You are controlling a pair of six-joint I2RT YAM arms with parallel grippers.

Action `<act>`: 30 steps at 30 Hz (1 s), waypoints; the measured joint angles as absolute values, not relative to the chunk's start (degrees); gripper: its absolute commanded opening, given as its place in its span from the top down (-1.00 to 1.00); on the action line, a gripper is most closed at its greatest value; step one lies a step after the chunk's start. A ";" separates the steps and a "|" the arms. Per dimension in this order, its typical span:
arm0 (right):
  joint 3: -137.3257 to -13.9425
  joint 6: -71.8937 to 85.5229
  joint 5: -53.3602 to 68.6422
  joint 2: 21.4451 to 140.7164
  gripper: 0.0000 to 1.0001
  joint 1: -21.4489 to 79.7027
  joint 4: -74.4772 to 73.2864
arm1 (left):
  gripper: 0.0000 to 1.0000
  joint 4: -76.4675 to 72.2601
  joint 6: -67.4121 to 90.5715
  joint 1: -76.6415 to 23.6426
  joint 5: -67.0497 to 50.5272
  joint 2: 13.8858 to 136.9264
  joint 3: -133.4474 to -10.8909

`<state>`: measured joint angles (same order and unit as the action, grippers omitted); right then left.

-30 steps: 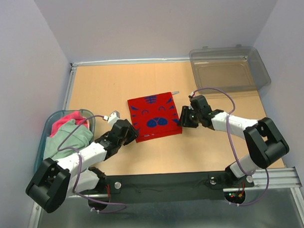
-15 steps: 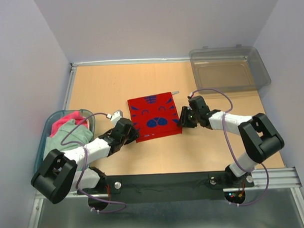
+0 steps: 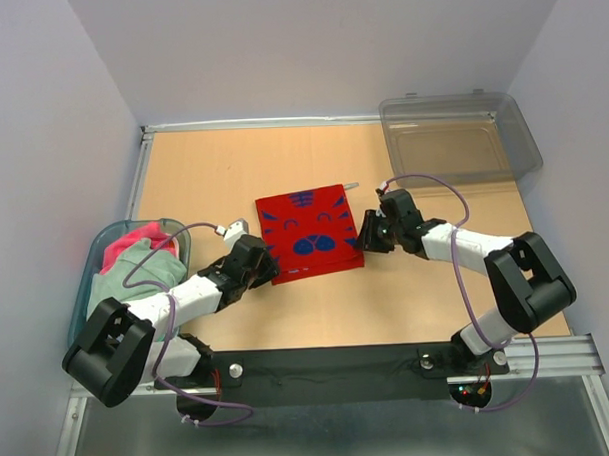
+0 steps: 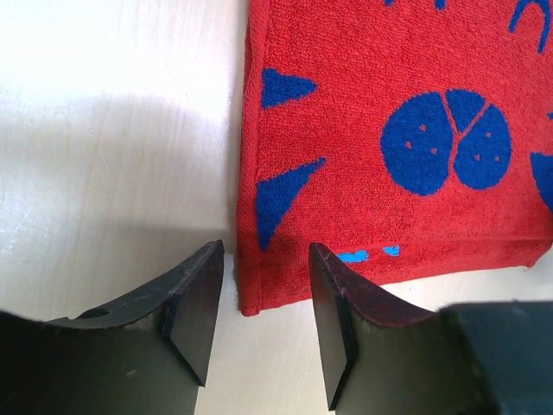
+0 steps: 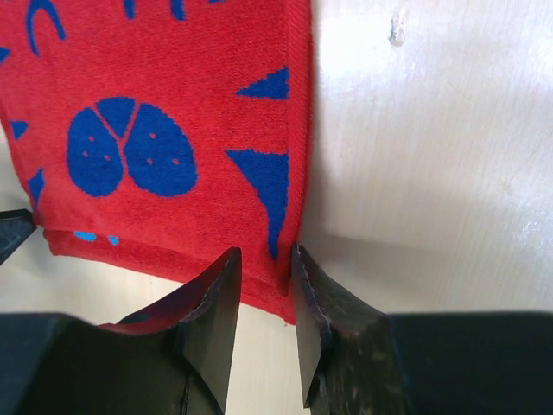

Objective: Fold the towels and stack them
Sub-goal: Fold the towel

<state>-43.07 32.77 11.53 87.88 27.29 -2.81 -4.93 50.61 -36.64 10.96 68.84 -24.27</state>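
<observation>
Centrally, a red towel [image 3: 310, 233] with a blue cat-face pattern lies flat and folded over on itself on the table [image 3: 203, 182], slightly rotated, with a small loop showing at its far right corner. The left gripper [image 3: 271, 273] sits at the towel's near left corner. In the left wrist view its jaws stand moderately wide, one finger [image 4: 194, 303] on bare wood just outside the hem and the other over the cloth, so that the corner lies between them, ungripped. The right gripper [image 3: 363, 244] sits at the near right corner. In the right wrist view its jaws stand narrow, the side hem and corner lying in the slim gap; whether the pads pinch the cloth cannot be told.

All four edges of the folded towel are straight and exposed. Bare wood surrounds the towel on every side, widest toward the far edge and the far left. A blue-rimmed tub [image 3: 90, 257] at the left edge holds a pink towel [image 3: 135, 237] and a pale green towel [image 3: 136, 279], crumpled together. A clear grey bin [image 3: 462, 142] stands at the far right corner, well apart from the red towel.
</observation>
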 measured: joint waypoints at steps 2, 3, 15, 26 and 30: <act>-43.13 32.77 11.70 87.42 0.29 27.29 -2.79 | -0.10 -4.82 50.41 -36.64 10.98 68.84 -24.34; -43.16 32.77 11.86 87.31 0.29 27.29 -2.76 | -0.10 -4.82 50.35 -36.64 10.98 68.84 -24.38; -43.27 32.82 12.43 88.18 0.60 27.29 -2.74 | -0.09 -4.75 49.91 -36.64 10.96 68.95 -24.47; -43.27 33.06 12.34 91.15 0.99 27.29 -2.09 | 0.02 -4.43 49.69 -36.64 10.85 69.91 -25.08; -43.27 33.04 12.34 91.15 0.99 27.29 -1.85 | 0.03 -4.43 49.47 -36.67 10.87 70.26 -25.39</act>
